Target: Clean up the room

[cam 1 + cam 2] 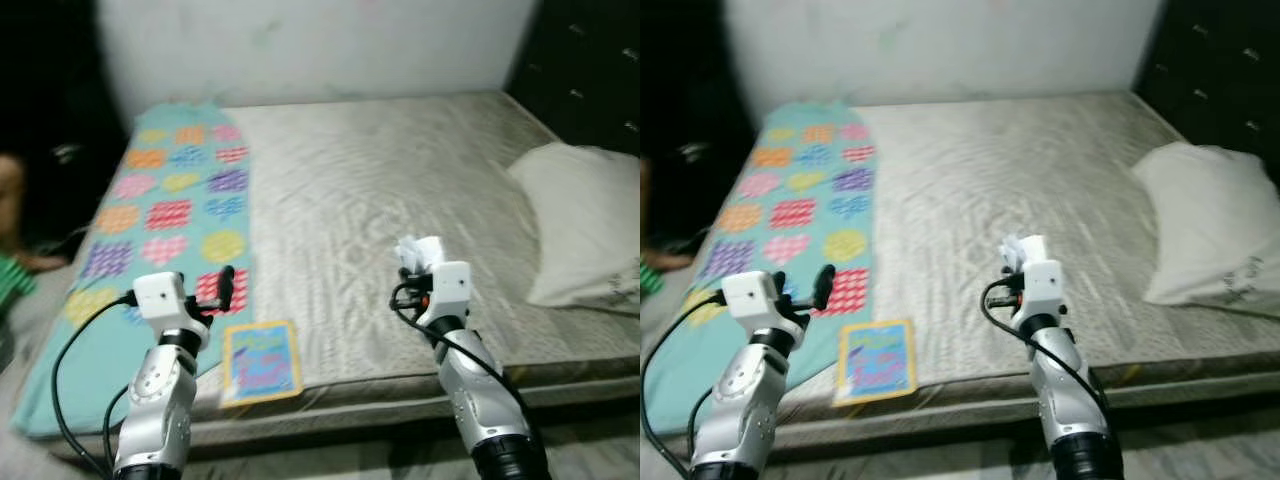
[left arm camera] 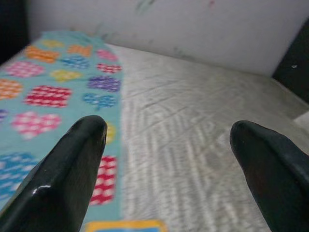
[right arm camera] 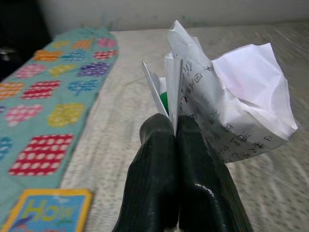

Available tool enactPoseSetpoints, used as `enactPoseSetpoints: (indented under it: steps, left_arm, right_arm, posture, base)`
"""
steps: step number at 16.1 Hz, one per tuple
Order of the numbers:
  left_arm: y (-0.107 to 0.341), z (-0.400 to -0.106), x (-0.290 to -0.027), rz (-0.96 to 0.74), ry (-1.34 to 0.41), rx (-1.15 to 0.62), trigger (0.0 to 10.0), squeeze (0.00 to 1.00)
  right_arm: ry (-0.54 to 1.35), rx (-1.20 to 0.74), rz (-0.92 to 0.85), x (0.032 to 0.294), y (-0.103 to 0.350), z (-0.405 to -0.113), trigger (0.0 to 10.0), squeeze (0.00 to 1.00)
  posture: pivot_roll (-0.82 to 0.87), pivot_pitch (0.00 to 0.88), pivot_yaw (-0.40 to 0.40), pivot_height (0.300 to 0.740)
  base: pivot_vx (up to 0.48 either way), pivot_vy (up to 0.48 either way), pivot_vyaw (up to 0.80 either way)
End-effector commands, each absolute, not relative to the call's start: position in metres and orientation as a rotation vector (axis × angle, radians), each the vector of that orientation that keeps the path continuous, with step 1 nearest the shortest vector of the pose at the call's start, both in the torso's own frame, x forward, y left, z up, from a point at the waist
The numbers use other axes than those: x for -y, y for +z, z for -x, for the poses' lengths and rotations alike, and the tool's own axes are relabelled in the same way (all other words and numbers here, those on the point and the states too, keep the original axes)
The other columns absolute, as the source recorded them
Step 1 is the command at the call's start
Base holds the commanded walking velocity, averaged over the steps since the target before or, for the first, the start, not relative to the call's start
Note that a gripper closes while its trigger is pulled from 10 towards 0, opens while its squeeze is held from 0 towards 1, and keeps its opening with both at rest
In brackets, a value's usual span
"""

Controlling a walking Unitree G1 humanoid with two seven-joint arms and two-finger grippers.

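Observation:
A crumpled white printed paper (image 3: 227,106) is pinched in my right gripper (image 3: 176,128), which is shut on it and held above the front of the grey bed (image 1: 400,190). From the head, the paper (image 1: 420,252) pokes up above the right wrist. My left gripper (image 2: 169,140) is open with nothing between its fingers, held over the front left of the bed near the teal blanket with colourful hearts (image 1: 165,220). A yellow-edged blue booklet (image 1: 260,362) lies on the bed's front edge between my arms.
A white pillow (image 1: 585,220) lies at the bed's right side. A dark chest of drawers stands behind it. A white wall (image 1: 310,45) runs along the far side. A person's bare leg and foot, beside green cloth (image 1: 12,275), are at the far left.

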State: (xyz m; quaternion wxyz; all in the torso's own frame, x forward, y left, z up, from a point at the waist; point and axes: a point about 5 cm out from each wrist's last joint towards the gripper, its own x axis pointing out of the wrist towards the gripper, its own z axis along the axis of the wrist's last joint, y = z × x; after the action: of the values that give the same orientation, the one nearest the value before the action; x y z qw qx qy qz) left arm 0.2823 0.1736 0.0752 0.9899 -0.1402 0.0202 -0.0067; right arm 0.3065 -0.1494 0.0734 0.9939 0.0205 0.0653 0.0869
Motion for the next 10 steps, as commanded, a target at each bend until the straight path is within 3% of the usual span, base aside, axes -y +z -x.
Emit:
enactPoseSetpoints:
  steps: [1, 8, 10]
  left_arm:
    - [0.0762, -0.2840, -0.1647, 0.286, -0.031, -0.048, 10.0, 0.00]
    - [0.0748, -0.2866, -0.1669, 0.253, 0.000, -0.059, 10.0, 0.00]
    - [0.0777, -0.2889, -0.1662, 0.264, 0.004, -0.047, 10.0, 0.00]
  right_arm:
    - [0.136, -0.132, -0.026, 0.1634, 0.0743, -0.3054, 10.0, 0.00]
    - [0.151, -0.119, 0.006, 0.1684, 0.0740, -0.3026, 10.0, 0.00]
    - [0.158, -0.112, 0.014, 0.1689, 0.0762, -0.3044, 10.0, 0.00]
  posture:
    - [-0.07, 0.000, 0.026, 0.740]
    - [-0.07, 0.000, 0.028, 0.740]
    - [-0.06, 0.000, 0.025, 0.740]
  base:
    - [0.000, 0.000, 0.00]
    - [0.000, 0.000, 0.00]
    - [0.000, 0.000, 0.80]
